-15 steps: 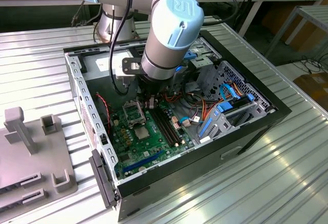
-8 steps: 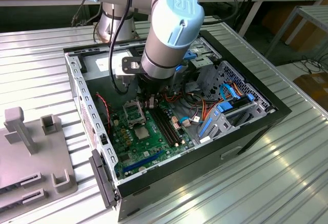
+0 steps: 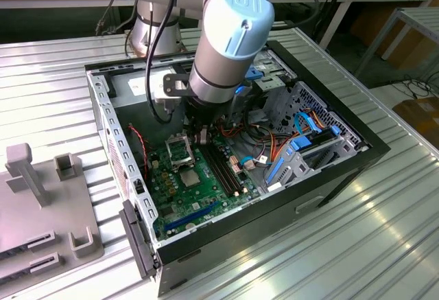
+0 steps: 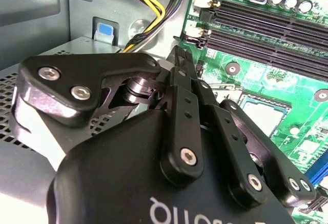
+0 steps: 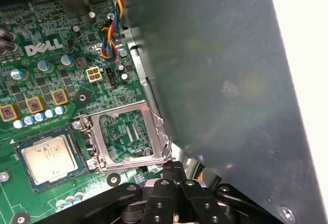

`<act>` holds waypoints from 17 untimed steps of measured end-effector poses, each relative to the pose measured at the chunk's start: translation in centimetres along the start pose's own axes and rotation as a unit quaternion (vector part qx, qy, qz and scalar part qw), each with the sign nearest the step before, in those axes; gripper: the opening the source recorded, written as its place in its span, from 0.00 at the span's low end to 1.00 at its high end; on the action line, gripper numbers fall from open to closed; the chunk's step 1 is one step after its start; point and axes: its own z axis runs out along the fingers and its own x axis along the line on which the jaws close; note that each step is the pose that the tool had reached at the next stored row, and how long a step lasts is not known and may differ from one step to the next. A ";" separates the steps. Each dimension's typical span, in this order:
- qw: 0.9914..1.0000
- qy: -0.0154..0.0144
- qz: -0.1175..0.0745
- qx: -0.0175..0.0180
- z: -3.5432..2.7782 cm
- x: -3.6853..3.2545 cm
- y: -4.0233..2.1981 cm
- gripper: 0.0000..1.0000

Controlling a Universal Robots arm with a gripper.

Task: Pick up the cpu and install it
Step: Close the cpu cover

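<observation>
**Chip in its socket, gripper empty beside it**

While the arm hangs inside the computer case (image 3: pixel 329 176) in the exterior view, the gripper (image 3: pixel 203 135) hovers by the motherboard's (image 3: pixel 180 189) far edge. First wrist view: the cpu (image 5: pixel 49 156) lies in its socket, the hinged metal frame (image 5: pixel 126 134) flipped open beside it; fingers (image 5: pixel 173 171) pressed together, empty. Second wrist view: closed fingertips (image 4: pixel 180 56). Best approach squarely, avoiding the chip.

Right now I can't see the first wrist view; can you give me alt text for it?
The cpu, silvery face up, lies on the green motherboard in its socket, beside the open metal frame. The gripper sits near the socket frame, its black fingers pressed together with nothing between them. A grey metal case wall runs alongside.
</observation>
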 end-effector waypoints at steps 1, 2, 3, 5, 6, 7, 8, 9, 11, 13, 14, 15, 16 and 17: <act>1.000 0.001 0.000 0.000 -0.07 -0.02 0.00 0.11; 1.000 0.001 0.000 0.000 -0.15 -0.03 0.01 0.11; 1.000 0.001 0.000 0.000 -0.22 -0.05 0.01 0.11; 1.000 0.002 0.000 0.000 -0.39 -0.09 0.01 0.11; 1.000 0.003 0.000 0.000 -0.52 -0.12 0.01 0.11; 1.000 0.004 0.000 0.000 -0.71 -0.17 0.02 0.11; 1.000 0.005 0.000 0.000 -0.80 -0.19 0.02 0.11; 1.000 0.005 0.000 0.000 -0.85 -0.20 0.02 0.11; 1.000 0.006 0.000 0.000 -1.02 -0.24 0.03 0.11; 1.000 0.007 0.000 0.000 -1.16 -0.27 0.03 0.11; 1.000 0.008 0.000 0.000 -1.24 -0.29 0.03 0.11; 1.000 0.008 0.000 0.000 -1.31 -0.31 0.03 0.11; 1.000 0.008 0.000 0.000 -1.37 -0.33 0.03 0.11; 1.000 0.009 0.000 0.000 -1.44 -0.34 0.03 0.11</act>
